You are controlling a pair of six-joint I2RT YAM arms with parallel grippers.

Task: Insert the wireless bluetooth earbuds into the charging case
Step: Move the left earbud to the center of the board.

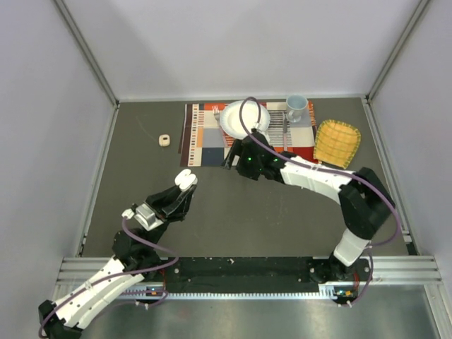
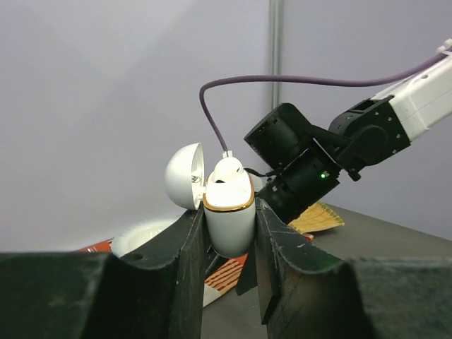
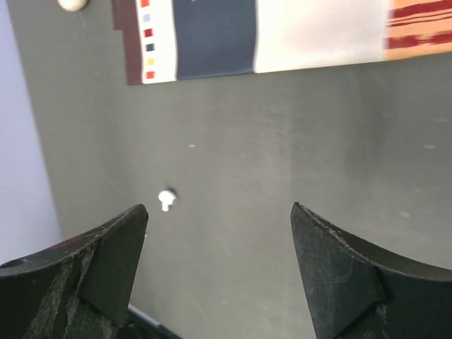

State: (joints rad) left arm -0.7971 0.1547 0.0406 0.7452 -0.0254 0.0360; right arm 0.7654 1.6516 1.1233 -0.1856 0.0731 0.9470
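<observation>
My left gripper (image 1: 182, 192) is shut on a white charging case (image 1: 186, 178) with a gold rim and holds it upright above the table. Its lid is open. In the left wrist view the case (image 2: 229, 212) sits between my fingers (image 2: 189, 244), and one white earbud (image 2: 227, 171) stands in it. My right gripper (image 1: 235, 157) is open and empty above the table near the placemat's front edge. In the right wrist view a second white earbud (image 3: 167, 200) lies on the grey table, just beyond the left fingertip of that gripper (image 3: 218, 209). No pinkish-beige earbuds show.
A patterned placemat (image 1: 205, 141) at the back holds a white plate (image 1: 236, 119), a fork (image 1: 217, 113), a mug (image 1: 296, 107) and other cutlery. A yellow cloth (image 1: 337, 141) lies to its right. A small beige object (image 1: 164, 140) sits left of the placemat.
</observation>
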